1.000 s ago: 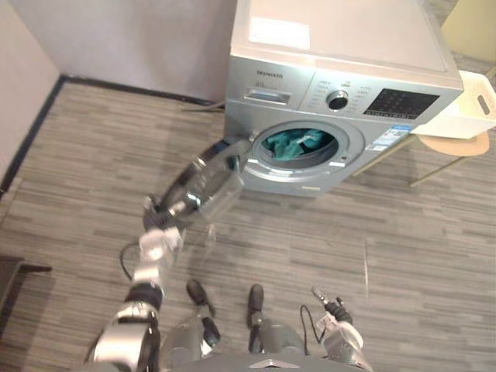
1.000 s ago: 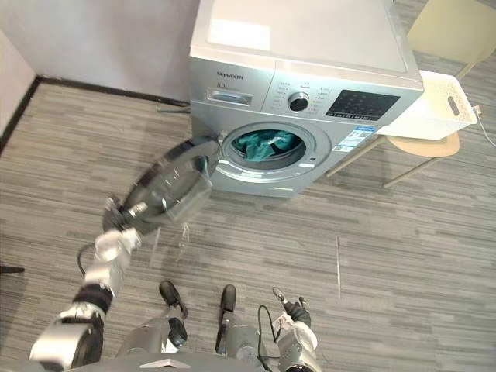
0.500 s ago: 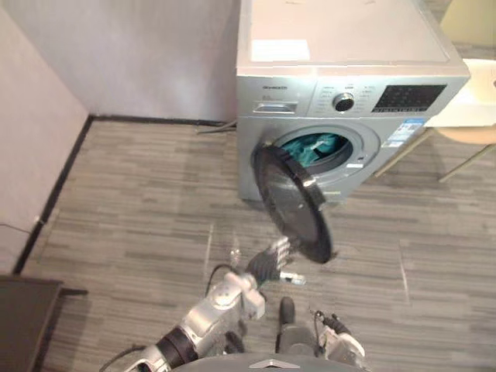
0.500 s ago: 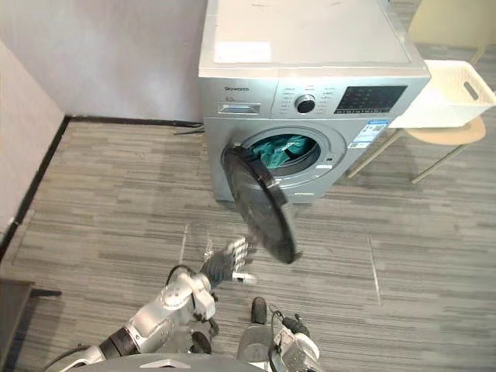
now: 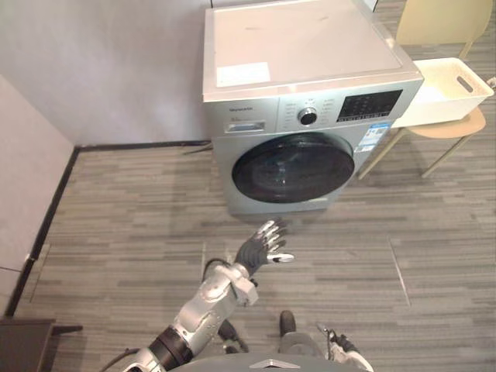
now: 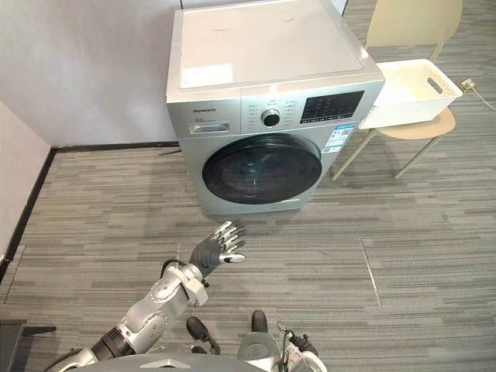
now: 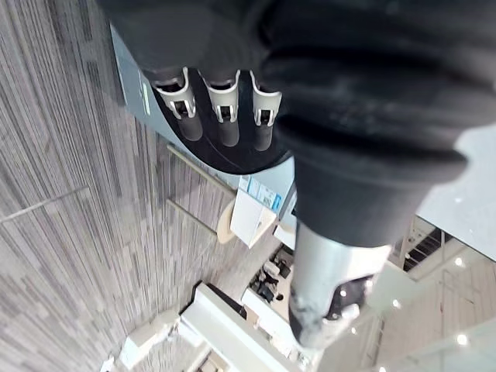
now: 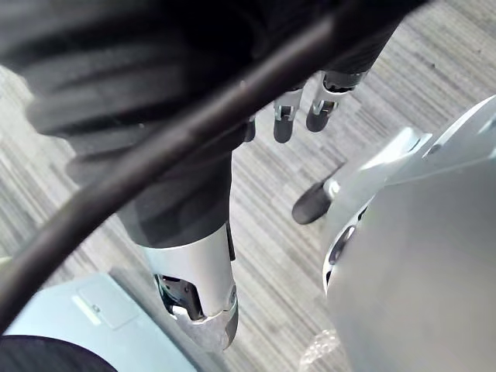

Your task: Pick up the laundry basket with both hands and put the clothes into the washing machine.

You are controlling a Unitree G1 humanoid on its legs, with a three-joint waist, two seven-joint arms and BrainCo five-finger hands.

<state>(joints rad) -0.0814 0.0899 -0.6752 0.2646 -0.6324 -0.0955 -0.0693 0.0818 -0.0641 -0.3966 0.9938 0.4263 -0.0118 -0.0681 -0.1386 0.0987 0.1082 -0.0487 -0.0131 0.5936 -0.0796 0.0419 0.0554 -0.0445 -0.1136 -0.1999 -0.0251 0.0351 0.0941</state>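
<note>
Left hand (image 5: 256, 249), fingers spread and empty, hovers before the washing machine (image 5: 310, 77), its door (image 5: 293, 167) closed; right hand (image 8: 287, 116) hangs relaxed; basket (image 5: 446, 85) sits on a chair (image 5: 457, 128).

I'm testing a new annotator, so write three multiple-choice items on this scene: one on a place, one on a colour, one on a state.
1. The washing machine is: A white; B silver-grey; C black.
2. The laundry basket sits: A on the chair; B atop the machine; C inside the machine.
3. The machine's door is: A off; B wide open; C shut.
Key: B, its panels are silver-grey; A, it rests on the seat beside the machine; C, the dark glass lies flush in its ring.
</note>
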